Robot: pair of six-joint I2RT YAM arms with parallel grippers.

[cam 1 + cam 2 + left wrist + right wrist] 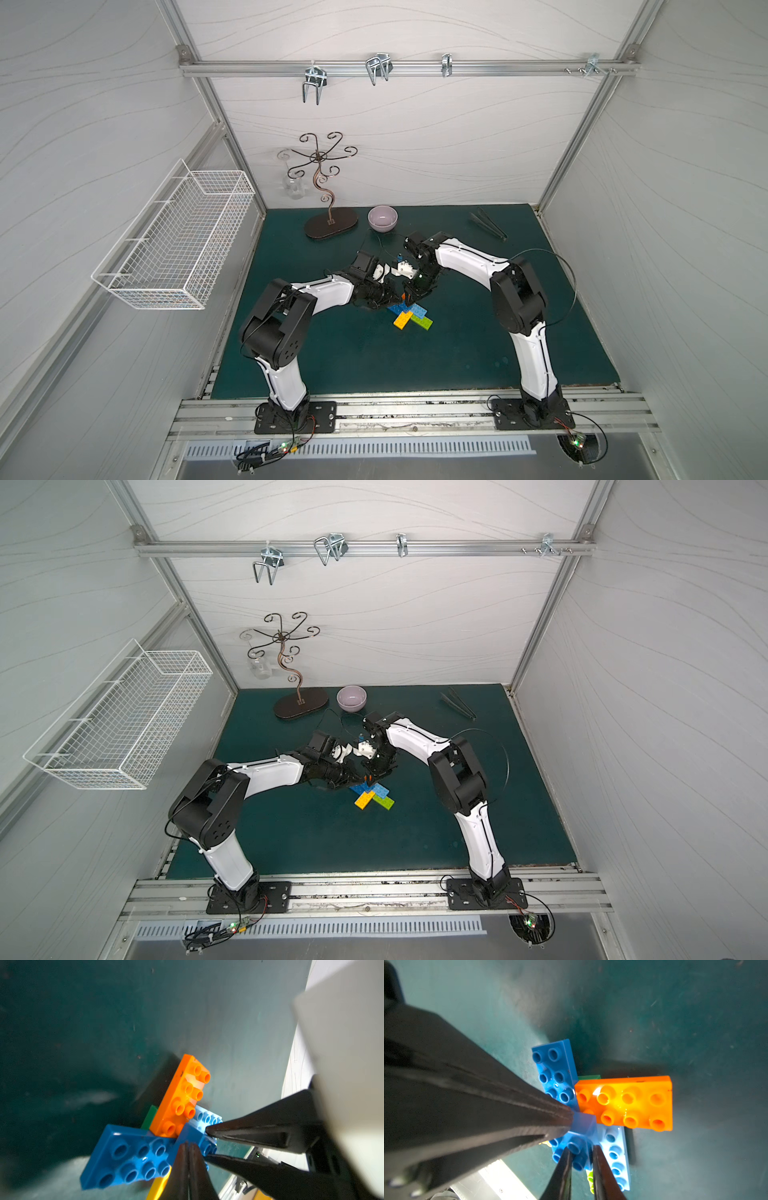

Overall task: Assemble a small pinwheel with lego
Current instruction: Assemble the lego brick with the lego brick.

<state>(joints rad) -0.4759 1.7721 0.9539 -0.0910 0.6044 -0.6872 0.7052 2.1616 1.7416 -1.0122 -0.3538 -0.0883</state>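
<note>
The pinwheel [409, 316] lies flat near the middle of the green table [457, 361], with both arms bent over it. The right hand [581, 1147] grasps the square blue brick [584, 1124] at the centre, one finger on each side. The left hand [188, 1145] is clenched, its fingers pressed together and its tip against that brick's side. Around the centre spread the orange brick [627, 1103], the dark blue brick [554, 1068] and the light blue brick [614, 1153]. The lime brick [590, 1180] and the yellow brick [159, 1186] are partly hidden. A dark green brick [149, 1118] peeks from under the orange one. A pale bowl [382, 219] and tongs [488, 224] rest near the table's far edge.
</note>
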